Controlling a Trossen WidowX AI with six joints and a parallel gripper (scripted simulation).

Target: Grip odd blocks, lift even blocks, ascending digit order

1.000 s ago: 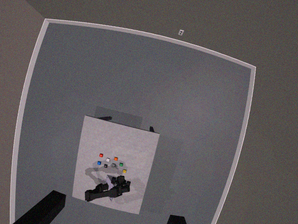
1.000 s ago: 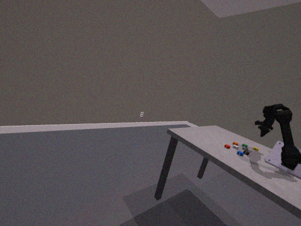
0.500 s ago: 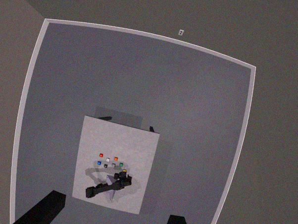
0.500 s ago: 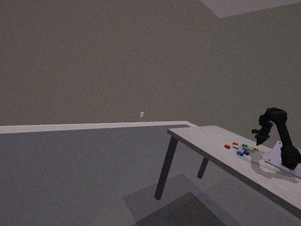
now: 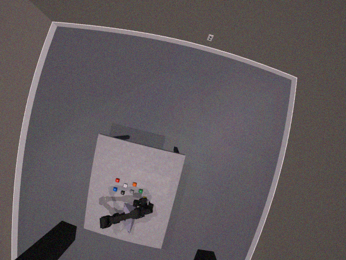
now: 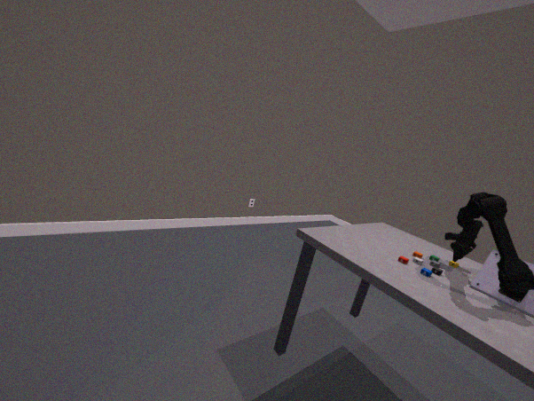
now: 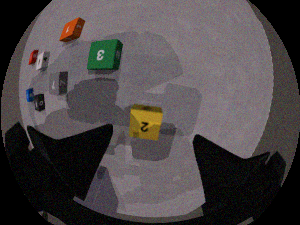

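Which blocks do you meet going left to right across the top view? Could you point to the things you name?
Blue block (image 5: 115, 189) (image 7: 30, 95) → red block (image 5: 117, 180) (image 7: 33, 57) → black block (image 5: 122, 192) (image 7: 39, 102) → white block (image 5: 125, 185) (image 7: 42, 61) → gray block (image 5: 131, 191) (image 7: 58, 83) → orange block (image 5: 134, 184) (image 6: 418, 255) (image 7: 72, 29) → green block (image 5: 140, 191) (image 6: 434, 258) (image 7: 104, 55) → yellow block (image 5: 144, 197) (image 6: 453, 264) (image 7: 146, 122), mostly hidden by the arm (image 5: 126, 215) (image 6: 503, 235).

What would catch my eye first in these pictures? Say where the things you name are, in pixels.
Probably the black arm (image 5: 126, 215) (image 6: 503, 235), bent over the pale table (image 5: 138, 164) (image 6: 355, 241). Next, the bright yellow block marked 2 (image 6: 453, 264) (image 7: 145, 123), below its open gripper (image 7: 154, 135). Then the green block marked 3 (image 5: 140, 191) (image 6: 434, 258) (image 7: 104, 55), nearby.
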